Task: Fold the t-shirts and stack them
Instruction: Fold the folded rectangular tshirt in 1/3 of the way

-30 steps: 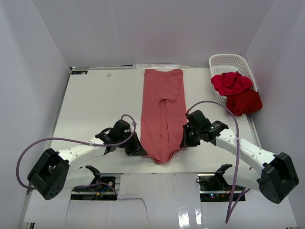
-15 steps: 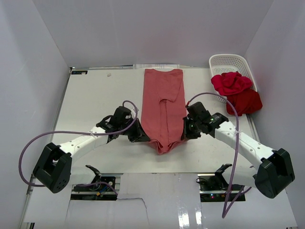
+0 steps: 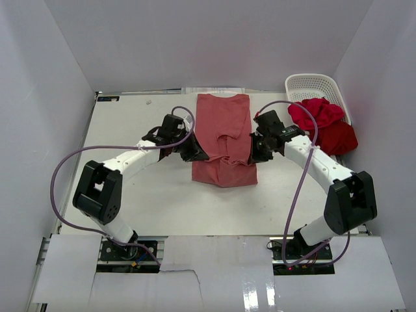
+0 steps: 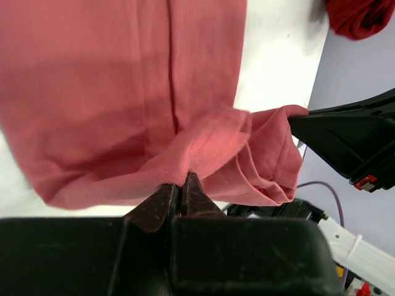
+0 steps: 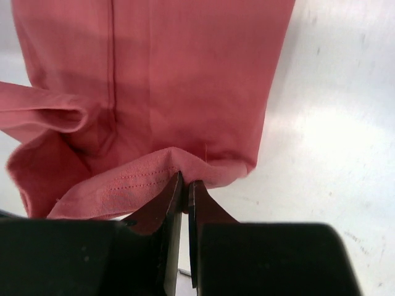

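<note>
A dusty salmon-red t-shirt (image 3: 223, 123) lies in a long narrow strip at the table's middle, its near end lifted and carried over the rest. My left gripper (image 3: 196, 155) is shut on the hem's left corner (image 4: 185, 165). My right gripper (image 3: 252, 155) is shut on the hem's right corner (image 5: 185, 168). The hem sags between the two grippers. Two more t-shirts, a bright crimson one (image 3: 315, 113) and a darker red one (image 3: 333, 138), lie crumpled at the back right.
A white lattice basket (image 3: 313, 84) stands at the back right corner, the crimson shirt spilling over its front rim. White table surface (image 3: 130, 136) lies on both sides of the strip. Purple cables loop from both arms.
Both grippers have moved away from the near edge toward the back, carrying the shirt's hem up and over the strip. The shirt now looks about three quarters as long.
</note>
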Motion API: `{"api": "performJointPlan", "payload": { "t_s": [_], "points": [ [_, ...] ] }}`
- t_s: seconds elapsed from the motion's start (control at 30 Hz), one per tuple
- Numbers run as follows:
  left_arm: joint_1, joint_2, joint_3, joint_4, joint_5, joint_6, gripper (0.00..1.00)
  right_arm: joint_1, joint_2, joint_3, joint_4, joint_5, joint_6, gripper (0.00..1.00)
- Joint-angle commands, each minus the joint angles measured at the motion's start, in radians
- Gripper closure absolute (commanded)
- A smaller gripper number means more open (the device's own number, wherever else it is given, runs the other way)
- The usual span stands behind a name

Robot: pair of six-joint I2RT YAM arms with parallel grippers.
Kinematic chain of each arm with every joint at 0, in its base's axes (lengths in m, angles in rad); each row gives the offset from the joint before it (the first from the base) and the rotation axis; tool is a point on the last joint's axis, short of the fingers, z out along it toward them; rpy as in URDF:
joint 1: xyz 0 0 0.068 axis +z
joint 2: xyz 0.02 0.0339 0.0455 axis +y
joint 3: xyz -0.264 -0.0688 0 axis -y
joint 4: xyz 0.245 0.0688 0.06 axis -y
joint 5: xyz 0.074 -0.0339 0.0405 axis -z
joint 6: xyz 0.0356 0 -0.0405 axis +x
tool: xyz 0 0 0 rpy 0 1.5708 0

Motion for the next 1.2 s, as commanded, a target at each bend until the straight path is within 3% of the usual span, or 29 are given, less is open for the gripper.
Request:
{"api": "performJointPlan", "payload": {
  "t_s": [0.0,0.27,0.63,0.8,1.17],
  "points": [
    [0.024,0.028,0.104,0.006,-0.003,0.029,1.0,-0.02,0.056,0.124,0.029,0.0,-0.051,0.92],
    [0.099,0.122,0.255,-0.018,-0.036,0.032,1.0,-0.068,0.228,0.366,0.014,-0.008,-0.073,0.92],
    [0.116,0.283,0.429,0.009,-0.054,0.05,1.0,-0.12,0.412,0.586,-0.029,0.001,-0.099,0.92],
    [0.122,0.341,0.45,0.041,-0.043,0.038,1.0,-0.135,0.477,0.655,-0.031,0.004,-0.113,0.92],
    [0.173,0.315,0.362,0.156,-0.053,-0.004,0.99,-0.163,0.606,0.736,-0.028,-0.017,-0.125,0.92]
  ]
}}
